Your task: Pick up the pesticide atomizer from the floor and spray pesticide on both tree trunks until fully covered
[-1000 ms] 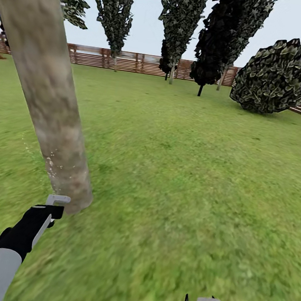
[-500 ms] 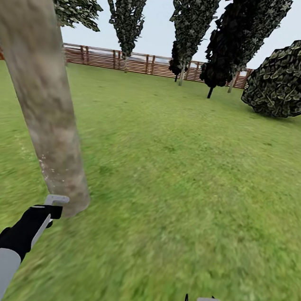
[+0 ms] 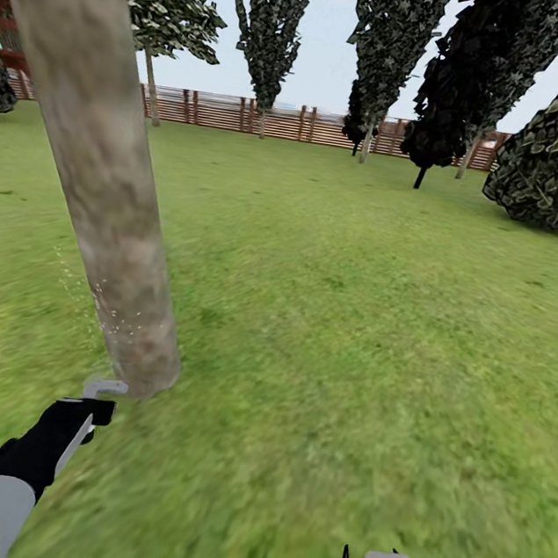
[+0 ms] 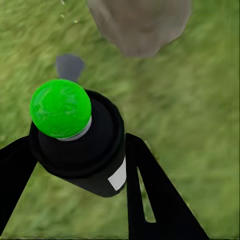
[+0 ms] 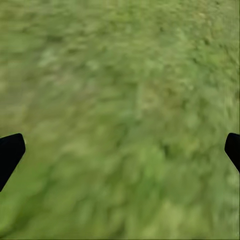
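The tree trunk (image 3: 105,192) runs off the head view's top, so its crown is unseen. My right fingers (image 5: 11,152) show only as 2 dark tips at the wrist picture's edges. The lawn (image 5: 120,100) beneath them is blurred.
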Controlling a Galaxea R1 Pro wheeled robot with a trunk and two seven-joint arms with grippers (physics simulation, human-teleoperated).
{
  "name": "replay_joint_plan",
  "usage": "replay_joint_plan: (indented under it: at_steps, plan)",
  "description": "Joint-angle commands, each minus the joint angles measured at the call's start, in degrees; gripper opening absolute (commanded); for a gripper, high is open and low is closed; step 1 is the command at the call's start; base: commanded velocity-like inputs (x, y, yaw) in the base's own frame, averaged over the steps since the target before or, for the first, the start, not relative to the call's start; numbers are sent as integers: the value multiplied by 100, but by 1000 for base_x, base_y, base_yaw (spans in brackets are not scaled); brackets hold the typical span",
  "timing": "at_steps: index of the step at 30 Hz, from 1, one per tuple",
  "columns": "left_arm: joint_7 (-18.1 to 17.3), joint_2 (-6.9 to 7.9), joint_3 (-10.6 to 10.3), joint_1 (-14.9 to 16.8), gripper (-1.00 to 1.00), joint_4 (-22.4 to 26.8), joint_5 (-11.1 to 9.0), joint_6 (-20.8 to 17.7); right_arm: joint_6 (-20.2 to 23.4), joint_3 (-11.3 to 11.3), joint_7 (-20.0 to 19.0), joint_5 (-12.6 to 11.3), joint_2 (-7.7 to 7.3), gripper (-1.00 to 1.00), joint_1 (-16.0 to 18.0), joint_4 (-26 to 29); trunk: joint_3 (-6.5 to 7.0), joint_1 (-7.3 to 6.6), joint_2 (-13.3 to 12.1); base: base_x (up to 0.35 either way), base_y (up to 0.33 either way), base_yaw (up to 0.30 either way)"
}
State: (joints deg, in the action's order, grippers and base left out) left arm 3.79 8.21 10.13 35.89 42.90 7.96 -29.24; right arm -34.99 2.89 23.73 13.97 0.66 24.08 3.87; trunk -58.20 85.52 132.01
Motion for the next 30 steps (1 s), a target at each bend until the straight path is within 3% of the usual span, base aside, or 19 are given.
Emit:
replay_joint_plan:
  at_steps: [1,7,8,13,19,27,28,30]
  plan:
    - [4,-6,-1,-16,-100,-35,0,3,0,1,0,0,-2,100,0,0,0,0,0,0,-1,278]
    - [16,-76,8,-37,-100,-78,-45,6,1,0,-5,4,-11,100,0,-8,0,0,0,0,0,106]
    - [17,-82,15,-38,-100,-283,-41,6,1,1,-9,9,-11,100,0,-9,0,0,0,267,0,1]
    - [27,-76,23,-46,-100,-332,-30,-3,1,1,-41,8,-10,100,0,-8,0,0,0,320,0,0]
    - [34,-74,24,-66,-100,-335,-20,-3,1,-14,-1399,-6,-67,100,0,-1,0,0,0,336,0,0]
    - [137,-56,26,-87,-100,-322,-21,-12,1,-23,-1538,-17,-75,100,2,9,0,0,0,228,-56,28]
    - [135,-76,25,-215,-100,-334,-61,4,1,-25,-1538,-17,-75,100,1,9,0,0,0,13,-16,247]
    - [133,-169,22,-346,-100,-342,-233,465,1,-18,-1538,-17,-75,100,0,1,0,0,0,3,-3,271]
